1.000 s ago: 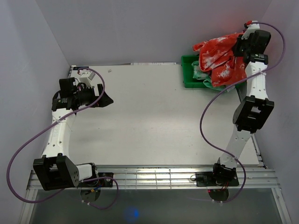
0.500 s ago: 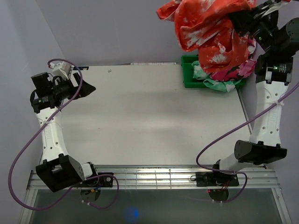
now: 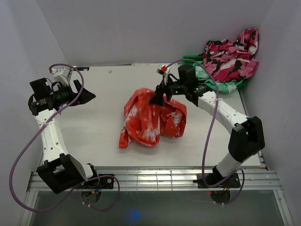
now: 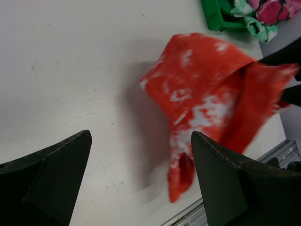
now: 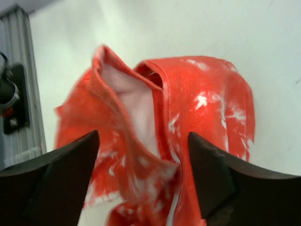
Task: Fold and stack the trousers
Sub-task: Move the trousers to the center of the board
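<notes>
Judging by the layout, the step in hand is delivery of the trousers [image 3: 150,120] to the working area, ahead of any folding. The trousers are in the air above the middle of the table [image 3: 94,141], just being let go, bunched and doubled over themselves, with one narrow end trailing toward the near left. Neither leg is laid flat and no fold is made.

Right arm: it reaches from its base at the near right across to the centre, forearm angled inward and wrist pitched down. The right gripper [image 3: 158,100] sits at the far upper edge of the cloth, touching it or just above it; the top view cannot settle which. In the wrist view its fingers [image 5: 214,169] stand apart, with a ribbed hem opening of the cloth beneath the gap and nothing pinched between the tips.

Left arm: it is raised over the far left of the table, wrist turned so the left gripper [image 3: 88,97] points toward the cloth, well apart from it. Its fingers are spread wide and carry nothing.

Next move, in my assessment: locate the waistband and the leg ends, take one in each gripper, and draw the cloth out flat. Risk noted: a pinch through several layers would drag the whole bundle.
</notes>
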`<state>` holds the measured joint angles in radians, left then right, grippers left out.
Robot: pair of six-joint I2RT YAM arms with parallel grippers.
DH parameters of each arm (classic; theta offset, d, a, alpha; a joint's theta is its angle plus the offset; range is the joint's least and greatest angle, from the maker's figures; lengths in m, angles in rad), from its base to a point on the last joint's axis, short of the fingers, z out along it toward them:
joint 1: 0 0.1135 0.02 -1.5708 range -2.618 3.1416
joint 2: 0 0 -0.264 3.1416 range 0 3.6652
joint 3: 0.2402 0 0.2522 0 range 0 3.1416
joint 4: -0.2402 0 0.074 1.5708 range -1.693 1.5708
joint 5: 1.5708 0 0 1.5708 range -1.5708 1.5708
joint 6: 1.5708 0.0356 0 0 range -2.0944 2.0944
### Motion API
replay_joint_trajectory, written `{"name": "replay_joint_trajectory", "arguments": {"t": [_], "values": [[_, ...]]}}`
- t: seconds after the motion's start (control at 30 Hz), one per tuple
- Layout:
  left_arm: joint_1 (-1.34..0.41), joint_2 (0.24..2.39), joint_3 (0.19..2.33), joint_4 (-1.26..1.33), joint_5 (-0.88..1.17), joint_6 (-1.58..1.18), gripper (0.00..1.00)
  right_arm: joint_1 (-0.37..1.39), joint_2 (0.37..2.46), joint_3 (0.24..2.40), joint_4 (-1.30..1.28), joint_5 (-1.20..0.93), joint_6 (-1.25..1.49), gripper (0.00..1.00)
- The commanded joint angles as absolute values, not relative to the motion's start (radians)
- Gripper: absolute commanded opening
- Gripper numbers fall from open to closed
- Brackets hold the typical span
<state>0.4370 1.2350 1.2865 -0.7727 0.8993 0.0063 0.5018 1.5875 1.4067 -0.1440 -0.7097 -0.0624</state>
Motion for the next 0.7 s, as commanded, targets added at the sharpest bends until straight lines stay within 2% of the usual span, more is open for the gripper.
{"name": "replay_joint_trajectory", "arguments": {"t": [0.0, 0.03, 0.07, 0.3, 0.53, 0.67], "values": [[0.443, 1.244, 1.246, -0.851, 0.916, 0.168, 0.98, 0.546, 1.578, 1.317, -0.165, -0.631, -0.268, 0.87], [0.443, 1.255, 1.24, -0.87, 0.914, 0.202, 0.98, 0.545, 1.58, 1.29, -0.211, -0.609, -0.306, 0.93], [0.443, 1.275, 1.233, -0.894, 0.913, 0.283, 0.98, 0.545, 1.575, 1.269, -0.236, -0.594, -0.323, 0.9], [0.399, 1.318, 1.12, -0.97, 0.89, 0.477, 0.98, 0.433, 1.399, 1.085, -0.403, -0.482, -0.364, 0.9], [0.068, 1.371, 1.008, -0.767, 0.661, 0.334, 0.98, 0.313, 1.324, 0.91, -0.425, -0.313, -0.356, 0.95], [-0.067, 1.443, 0.962, -0.743, 0.632, 0.288, 0.9, 0.29, 1.359, 0.864, -0.482, -0.276, -0.345, 0.96]]}}
